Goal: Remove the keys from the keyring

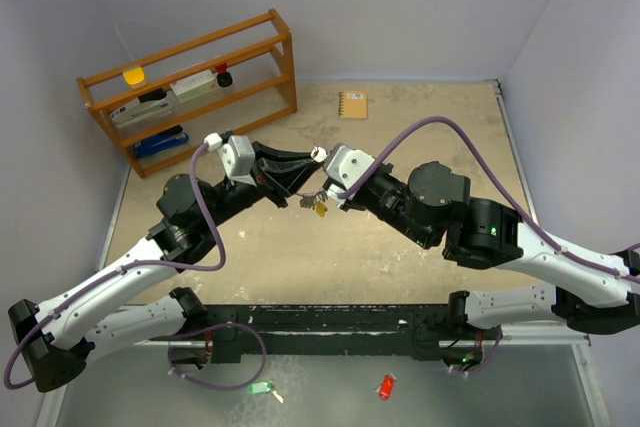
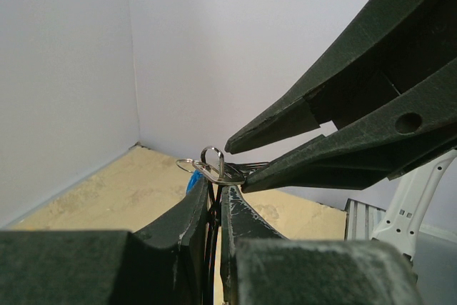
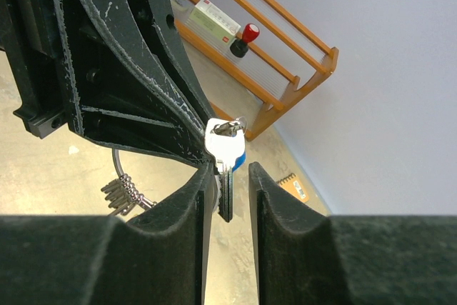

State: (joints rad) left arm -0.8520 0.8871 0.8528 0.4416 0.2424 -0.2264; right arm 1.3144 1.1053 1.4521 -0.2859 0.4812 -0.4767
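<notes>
Two keys are off already, as far as you can see here. The keyring hangs in the air above the desk, out in front of the wooden rack and held between your two arms.

Your left gripper is clenched on the ring's wire, its jaws nearly touching with the thin wire between them. Your right gripper has its jaws parted around a plain silver key. The key lies against one finger, with a sliver of daylight to the other, so this reads as lining up, not a firm pinch.

The small silver keys dangle in a bunch from the loop below the left gripper. The yellow-tagged key hangs under the spot where the grippers meet.

So the other keys remain to be worked off, and the silver one between your right jaws looks like the next. A green tag and a red tag lie far from the rack, down by the arm bases.
</notes>
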